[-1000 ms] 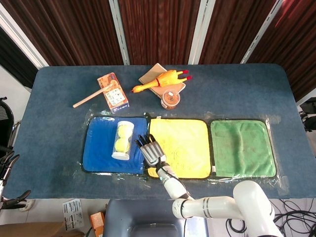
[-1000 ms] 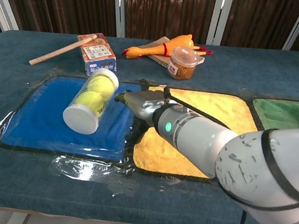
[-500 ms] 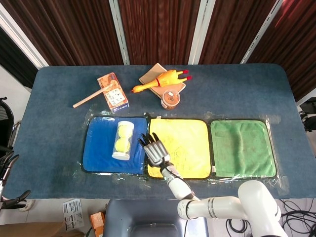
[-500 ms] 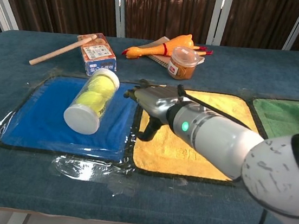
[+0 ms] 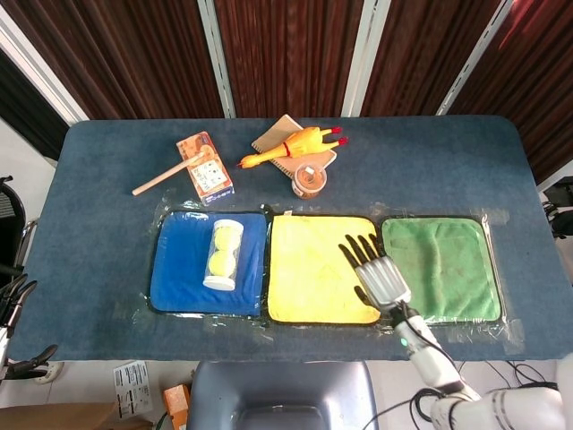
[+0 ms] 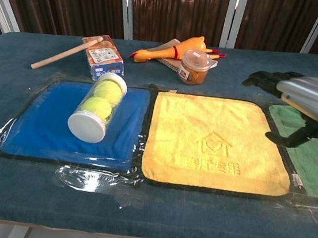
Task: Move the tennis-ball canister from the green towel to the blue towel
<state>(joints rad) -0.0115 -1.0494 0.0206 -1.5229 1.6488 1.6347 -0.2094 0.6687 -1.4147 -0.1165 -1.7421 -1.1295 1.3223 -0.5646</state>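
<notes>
The clear tennis-ball canister [image 5: 223, 254] [image 6: 96, 113] lies on its side on the blue towel [image 5: 179, 269] [image 6: 42, 125], white lid toward the near edge, yellow balls showing inside. The green towel [image 5: 440, 269] [image 6: 316, 159] at the right is bare. My right hand [image 5: 376, 270] [image 6: 309, 102] hovers with fingers spread and holds nothing, above the seam between the yellow towel [image 5: 322, 267] [image 6: 214, 138] and the green towel. It is far from the canister. My left hand is out of sight in the chest view but shows at the far left edge of the head view.
Behind the towels lie a wooden stick [image 5: 166, 176], a small printed box [image 5: 205, 167], a rubber chicken [image 5: 288, 147] on a notebook, and a lidded brown jar [image 5: 310, 178] [image 6: 194, 67]. Clear plastic film [image 6: 91, 177] wrinkles along the near edge of the towels.
My right hand has swept rightward, from beside the canister at the blue-yellow seam to above the yellow-green seam. The canister has stayed put on the blue towel.
</notes>
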